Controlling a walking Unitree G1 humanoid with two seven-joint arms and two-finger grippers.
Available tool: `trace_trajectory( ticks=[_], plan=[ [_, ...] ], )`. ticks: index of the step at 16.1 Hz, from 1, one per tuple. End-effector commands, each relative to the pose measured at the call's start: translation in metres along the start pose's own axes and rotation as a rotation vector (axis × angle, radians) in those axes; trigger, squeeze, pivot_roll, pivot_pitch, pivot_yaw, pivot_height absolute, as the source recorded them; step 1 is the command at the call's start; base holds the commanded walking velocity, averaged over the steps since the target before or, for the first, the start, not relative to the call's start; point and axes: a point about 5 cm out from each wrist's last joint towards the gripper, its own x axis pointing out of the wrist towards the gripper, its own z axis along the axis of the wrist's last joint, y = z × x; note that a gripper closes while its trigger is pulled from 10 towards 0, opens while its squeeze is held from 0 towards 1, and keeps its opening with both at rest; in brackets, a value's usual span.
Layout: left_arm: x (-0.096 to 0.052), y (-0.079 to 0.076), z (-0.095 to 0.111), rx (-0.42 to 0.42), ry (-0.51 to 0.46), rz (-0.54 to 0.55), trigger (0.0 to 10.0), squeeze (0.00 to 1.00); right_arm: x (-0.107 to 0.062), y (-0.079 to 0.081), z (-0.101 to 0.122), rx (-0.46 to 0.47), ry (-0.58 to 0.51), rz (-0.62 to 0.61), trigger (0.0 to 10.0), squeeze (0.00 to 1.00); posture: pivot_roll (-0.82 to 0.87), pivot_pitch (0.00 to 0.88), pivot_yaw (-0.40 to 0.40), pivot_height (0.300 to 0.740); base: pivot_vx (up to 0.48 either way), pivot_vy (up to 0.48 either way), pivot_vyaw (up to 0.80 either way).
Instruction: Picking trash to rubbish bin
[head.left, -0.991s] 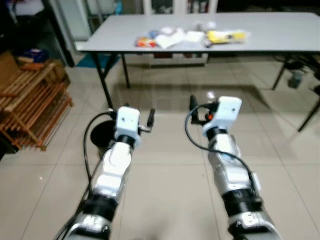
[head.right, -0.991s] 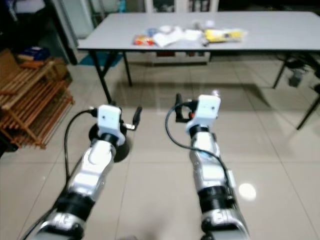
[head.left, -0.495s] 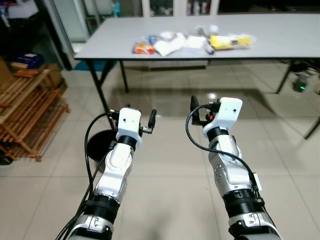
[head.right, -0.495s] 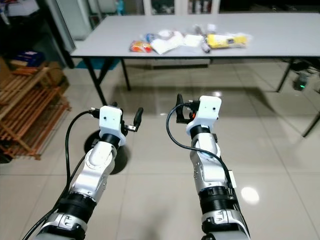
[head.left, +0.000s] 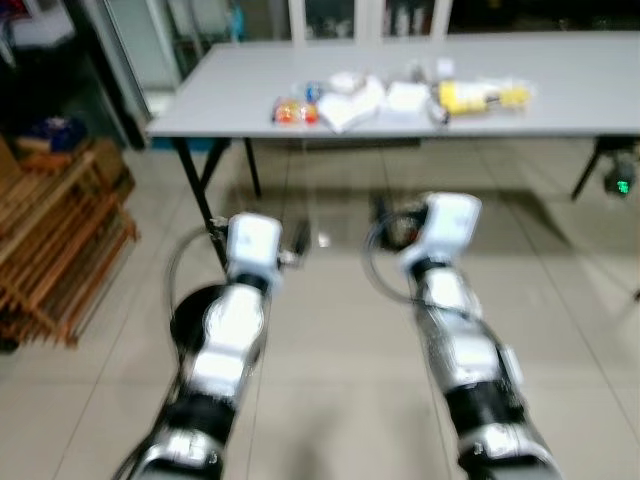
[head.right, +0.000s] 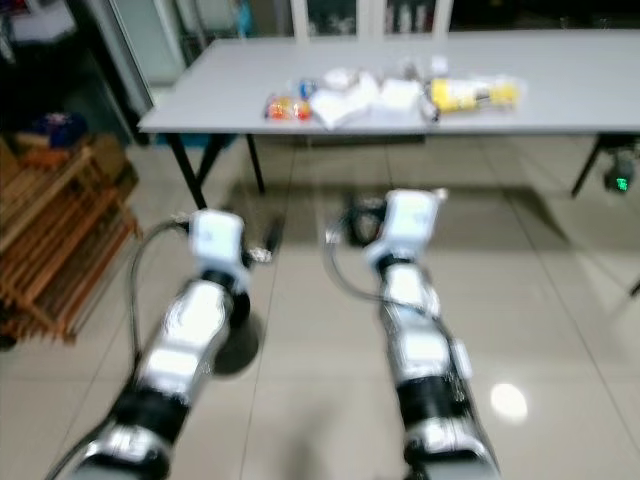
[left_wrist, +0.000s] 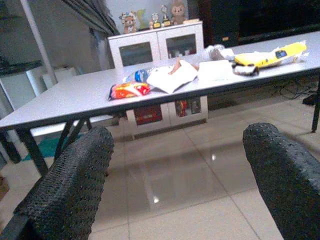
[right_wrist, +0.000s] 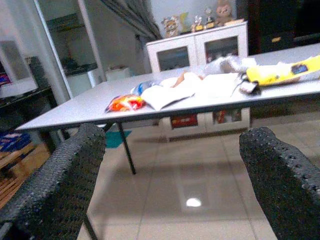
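both arms reach forward over the tiled floor, the left claw (left_wrist: 175, 175) and right claw (right_wrist: 175, 175) each spread wide and empty. a round dark bin (head.left: 195, 312) stands on the floor by the left arm. farther off, the grey tabletop (head.left: 230, 95) carries the trash: one orange snack packet (head.left: 293, 112), a white wrapper pile (head.left: 355, 95), one yellow packet (head.left: 480, 96). nothing looks binned yet; all picking remains.

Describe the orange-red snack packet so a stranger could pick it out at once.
Look at the long grey table ahead, where a cluster of litter lies. The snack packet is the piece at the cluster's left end, beside white paper. It alone is orange-red.
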Motion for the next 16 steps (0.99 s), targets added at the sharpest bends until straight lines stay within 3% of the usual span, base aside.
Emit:
trace_trajectory(
  ticks=[1,16],
  plan=[
    [0.0,0.0117,0.0011,0.016,0.0,0.023,10.0,1.0,0.0031,0.0131,0.0039,0.018,-0.012,0.035,10.0,1.0,0.04,0.002,0.066,0.74,0.48,0.0,0.0],
    [0.0,0.0109,0.0006,0.017,0.004,0.019,10.0,1.0,0.0035,0.0131,0.0044,0.019,-0.013,0.04,10.0,1.0,0.04,0.002,0.066,0.74,0.48,0.0,0.0]
  ],
)
